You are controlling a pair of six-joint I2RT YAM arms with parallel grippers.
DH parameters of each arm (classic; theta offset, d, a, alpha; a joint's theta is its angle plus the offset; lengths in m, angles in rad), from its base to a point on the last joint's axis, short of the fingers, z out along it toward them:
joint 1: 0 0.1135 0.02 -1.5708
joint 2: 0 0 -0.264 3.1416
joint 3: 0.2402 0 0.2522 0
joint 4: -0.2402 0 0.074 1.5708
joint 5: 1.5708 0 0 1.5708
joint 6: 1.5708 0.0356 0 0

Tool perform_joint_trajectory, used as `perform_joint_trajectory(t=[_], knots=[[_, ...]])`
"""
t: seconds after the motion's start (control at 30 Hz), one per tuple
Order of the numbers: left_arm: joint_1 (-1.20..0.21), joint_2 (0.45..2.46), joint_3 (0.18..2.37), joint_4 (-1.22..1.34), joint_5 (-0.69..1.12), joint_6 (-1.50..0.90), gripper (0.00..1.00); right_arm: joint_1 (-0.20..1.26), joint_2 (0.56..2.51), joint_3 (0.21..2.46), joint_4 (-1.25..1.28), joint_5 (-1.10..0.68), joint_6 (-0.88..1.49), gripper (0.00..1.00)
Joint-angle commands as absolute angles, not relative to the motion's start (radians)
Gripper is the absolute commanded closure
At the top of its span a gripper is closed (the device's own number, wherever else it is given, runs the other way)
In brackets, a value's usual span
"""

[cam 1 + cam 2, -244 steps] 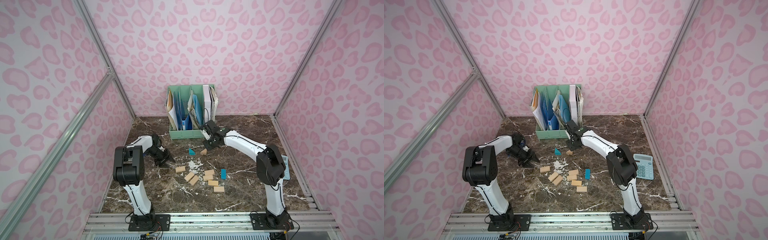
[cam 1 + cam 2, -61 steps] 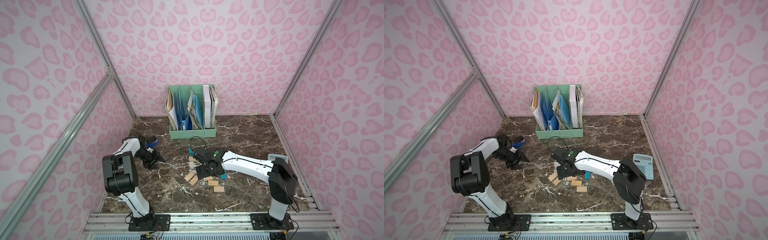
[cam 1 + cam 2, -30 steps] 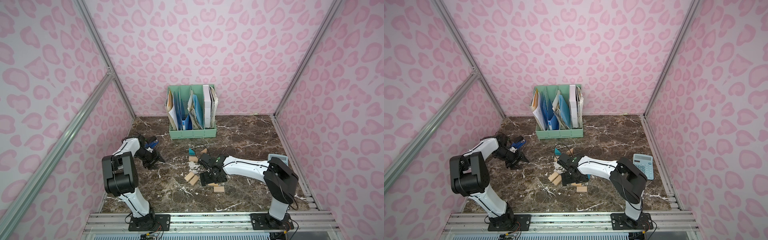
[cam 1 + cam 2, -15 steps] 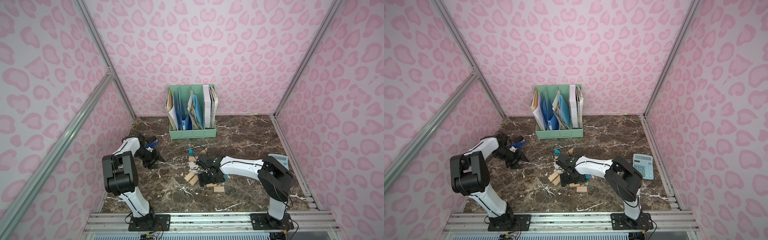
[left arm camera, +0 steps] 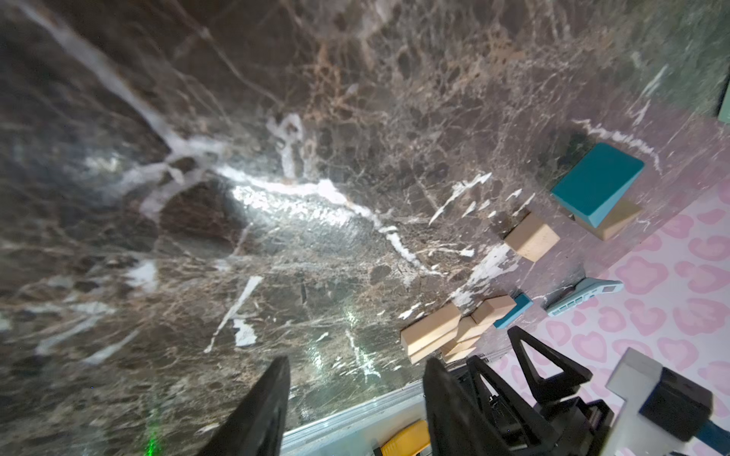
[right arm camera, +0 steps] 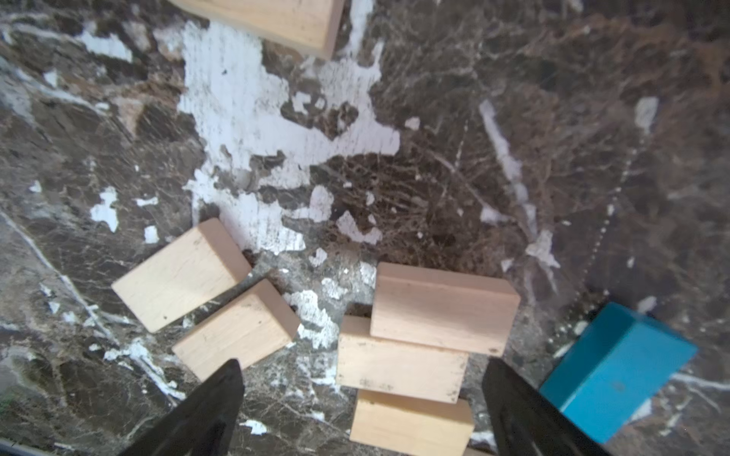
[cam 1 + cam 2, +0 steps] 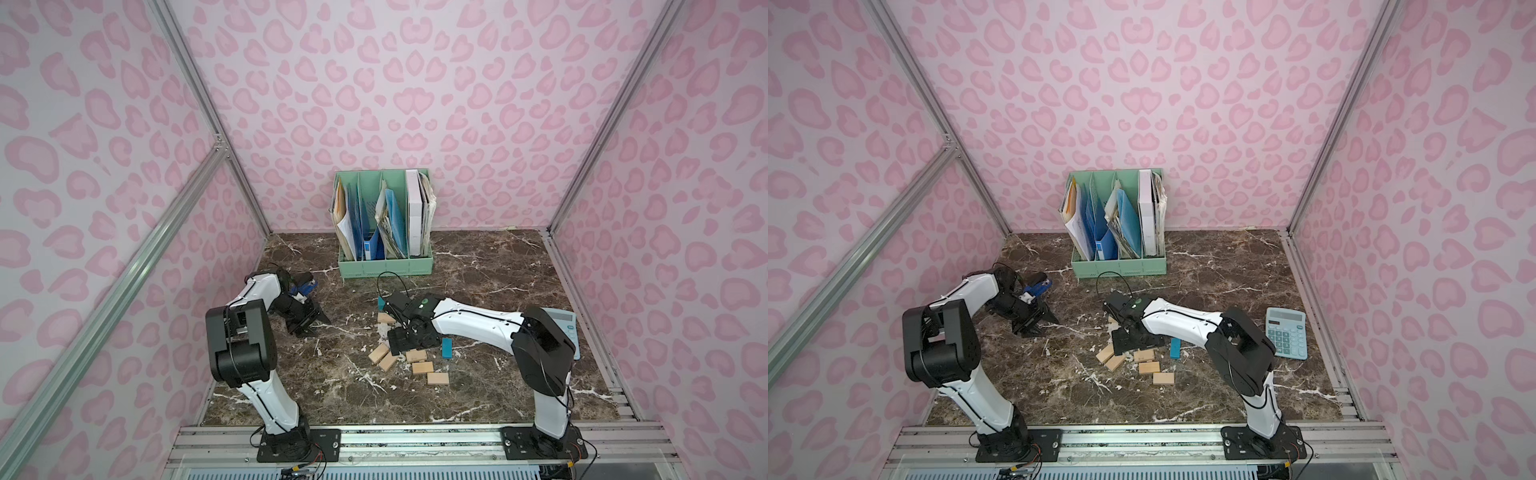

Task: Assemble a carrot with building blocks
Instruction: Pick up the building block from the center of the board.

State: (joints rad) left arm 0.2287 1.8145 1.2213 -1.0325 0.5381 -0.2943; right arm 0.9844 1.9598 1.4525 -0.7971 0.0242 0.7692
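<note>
Top views bright, evenly lit, soft shadows. Left wrist view: glare on marble tabletop [image 5: 284,201], edges blurred.

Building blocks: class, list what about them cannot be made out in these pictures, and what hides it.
1. Both top views: the right gripper covers part of the cluster, so the tan blocks cannot be counted fully.
2. Right wrist view: one tan block is cut off by the picture's edge.
3. Left wrist view: the tan triangle sits mostly behind the teal triangle.
</note>
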Motion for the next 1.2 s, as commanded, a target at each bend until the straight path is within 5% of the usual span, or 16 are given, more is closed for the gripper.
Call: perform_joint_trajectory(t=[0.0, 0.3, 0.63, 0.77, 1.17], knots=[[0.23, 1.822, 1.234, -1.051, 0.545, -0.28, 0.44, 0.954, 1.98, 1.444, -0.85, 0.06, 0.768, 0.04], [0.23, 1.832, 1.235, -1.05, 0.548, -0.277, 0.44, 0.926, 2.008, 1.435, -0.801, 0.036, 0.755, 0.09], [0.23, 1.845, 1.243, -1.051, 0.549, -0.274, 0.44, 0.916, 2.019, 1.44, -0.819, 0.019, 0.749, 0.56], [0.23, 1.847, 1.249, -1.052, 0.548, -0.274, 0.44, 0.906, 2.022, 1.452, -0.819, 0.016, 0.743, 0.66], [0.23, 1.846, 1.247, -1.054, 0.551, -0.27, 0.44, 0.799, 2.077, 1.599, -0.815, -0.007, 0.673, 0.68]])
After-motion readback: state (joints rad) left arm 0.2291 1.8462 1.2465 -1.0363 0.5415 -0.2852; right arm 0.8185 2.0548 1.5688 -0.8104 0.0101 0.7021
